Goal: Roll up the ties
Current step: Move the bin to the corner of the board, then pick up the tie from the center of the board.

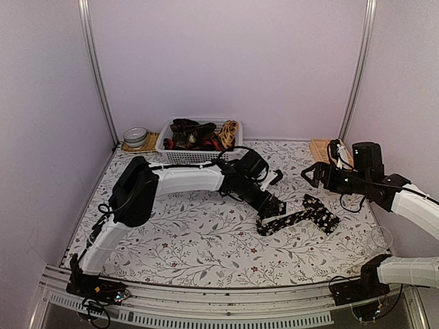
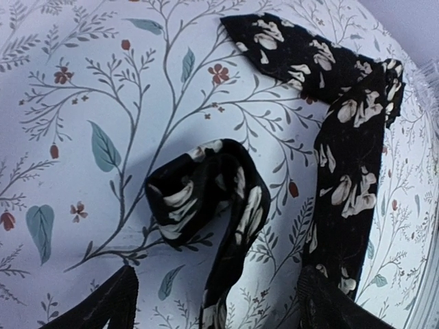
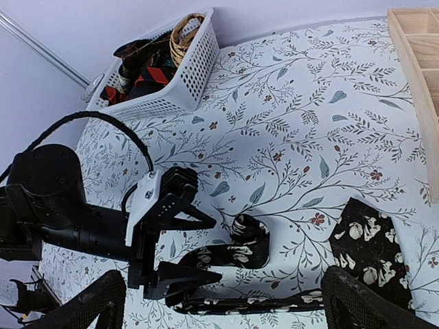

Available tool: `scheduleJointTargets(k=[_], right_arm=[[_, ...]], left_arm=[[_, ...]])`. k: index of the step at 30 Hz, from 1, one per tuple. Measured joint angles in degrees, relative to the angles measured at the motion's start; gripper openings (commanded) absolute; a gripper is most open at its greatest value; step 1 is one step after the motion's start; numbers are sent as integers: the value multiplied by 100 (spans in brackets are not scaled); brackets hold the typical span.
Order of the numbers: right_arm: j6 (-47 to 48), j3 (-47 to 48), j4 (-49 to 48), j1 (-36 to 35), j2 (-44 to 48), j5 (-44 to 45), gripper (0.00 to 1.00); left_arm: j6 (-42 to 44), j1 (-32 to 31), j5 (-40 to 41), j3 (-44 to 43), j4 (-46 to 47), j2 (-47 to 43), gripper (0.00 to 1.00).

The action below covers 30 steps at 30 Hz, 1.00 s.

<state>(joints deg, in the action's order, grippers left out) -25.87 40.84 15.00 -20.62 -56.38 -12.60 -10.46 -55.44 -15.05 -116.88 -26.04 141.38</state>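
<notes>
Left gripper (image 1: 273, 208): jaws wide apart, clamped on nothing. The tie (image 1: 302, 216) has its narrow end curled into a soft loop between the fingertips, with no pinch visible. In the top view the rest runs out toward 3 o'clock and is doubled over near the far end. Its cloth is black with a pale flower print, limp and flat.

Right gripper (image 1: 310, 173): fully spread, empty, at 1 o'clock from the tie and apart from it.

Basket (image 1: 164, 147): white perforated plastic, at 11 o'clock, holding bundled ties (image 1: 195, 133).

Tablecloth (image 1: 171, 240): floral print.
</notes>
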Motion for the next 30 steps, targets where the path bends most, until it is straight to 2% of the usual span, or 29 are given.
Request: scheduleJointTargets(k=[4,6,8,10,17,21,26,30], right_arm=[[2,0,0,0,0,0,100],[4,0,2,0,0,2,100],[11,0,0,0,0,0,100],[15,0,0,0,0,0,100],[22,0,-2,0,0,0,100],[22,13,-48,0,-46,-15,100],[20,195,-146,0,-284,-144,100],[17,286,-313,0,-415,-271,100]], left_arm=[[61,-68,-26,-219,-122,186,50],[101,-70,-7,-240,-168,271,43],[144,-72,46,-267,-243,350,25],[201,-70,114,-369,-310,387,0],[334,-70,280,-472,-365,387,0],[363,-55,872,-280,-262,116,0],[341,26,2350,1255,459,-1659,0],[81,247,3661,3272,1639,-4166,0]])
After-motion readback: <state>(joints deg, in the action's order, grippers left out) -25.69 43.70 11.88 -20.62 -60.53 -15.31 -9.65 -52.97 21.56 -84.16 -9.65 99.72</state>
